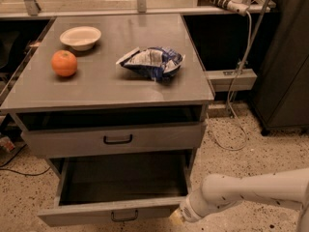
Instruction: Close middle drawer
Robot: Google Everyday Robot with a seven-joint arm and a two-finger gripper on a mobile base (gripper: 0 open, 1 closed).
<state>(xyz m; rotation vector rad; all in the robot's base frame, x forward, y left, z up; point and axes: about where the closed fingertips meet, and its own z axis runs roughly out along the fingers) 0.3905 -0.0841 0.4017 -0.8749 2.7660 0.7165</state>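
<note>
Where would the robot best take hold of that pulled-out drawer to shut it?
Probably the small black loop handle at the centre of the low front of the middle drawer, approached from the front. A flat push there would also do. The drawer is pulled far out and slides straight back, so a central hold should keep it from skewing. The gripper sits by the front's right end.

The middle drawer (pixel 96 211) is showing plain grey, with a small black handle (pixel 124 216). The tabletop (pixel 111 86) is looking grey too. On it, an orange (pixel 64 63) is glowing bright orange, a bowl (pixel 80 36) is looking creamy white, and a bag (pixel 152 62) is showing blue and white. The floor (pixel 251 163) is looking sandy with dark speckles. The gripper (pixel 182 215) is sitting by the drawer's right front corner, looking white and pale yellow.
</note>
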